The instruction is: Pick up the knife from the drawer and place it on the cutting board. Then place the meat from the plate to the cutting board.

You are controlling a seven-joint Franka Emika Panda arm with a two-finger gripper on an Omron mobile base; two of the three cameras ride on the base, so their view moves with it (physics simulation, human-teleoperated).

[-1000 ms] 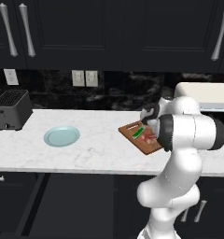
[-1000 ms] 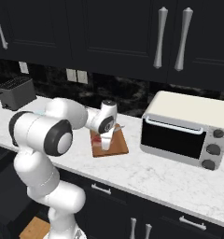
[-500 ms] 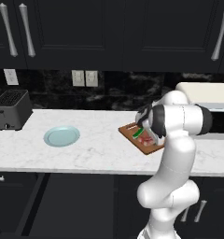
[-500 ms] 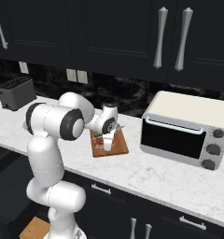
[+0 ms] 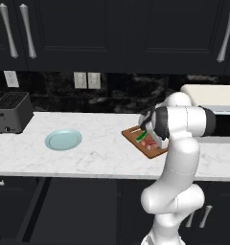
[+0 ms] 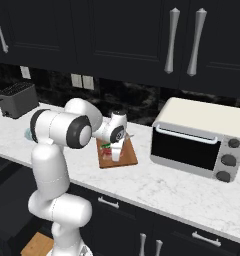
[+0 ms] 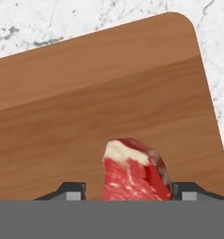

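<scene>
The cutting board (image 5: 146,142) on the counter (image 5: 97,153) carries the knife (image 5: 143,136) and the meat (image 7: 135,171); the plate (image 5: 63,139) lies bare. The gripper (image 7: 131,192) straddles the meat — squeezing or merely flanking, I cannot tell.

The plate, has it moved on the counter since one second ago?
No. In the left base view the plate lies at the same spot, right of the toaster and left of the cutting board.

No readable text, label or number anywhere.
</scene>
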